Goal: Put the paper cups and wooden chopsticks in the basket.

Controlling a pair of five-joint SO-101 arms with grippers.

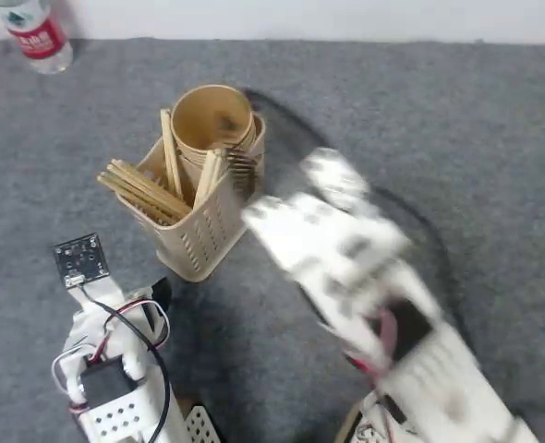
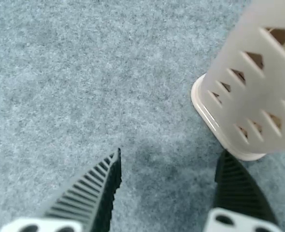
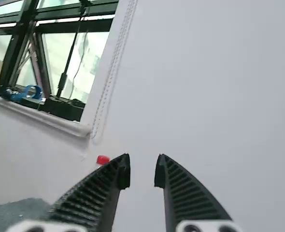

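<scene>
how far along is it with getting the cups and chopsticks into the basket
Looks done. The paper cups are stacked in the basket, and the wooden chopsticks stand beside them inside it. Nothing is in hand: the left hand is open and empty by the basket's base, the right hand open, empty, aimed at the wall. Every cup and chopstick in the high view is in, so nothing seems left.

A grey carpeted surface (image 1: pixel 439 120) lies beneath the left jaws and spreads out ahead of them. A plastic bottle (image 1: pixel 34 32) with a red label sits at its far edge, well apart from both pairs of jaws. Beyond the right jaws are a white wall (image 3: pixel 205 72) and a dark-framed window (image 3: pixel 46 48). A small red cap (image 3: pixel 102 159) shows just beside one tip.
</scene>
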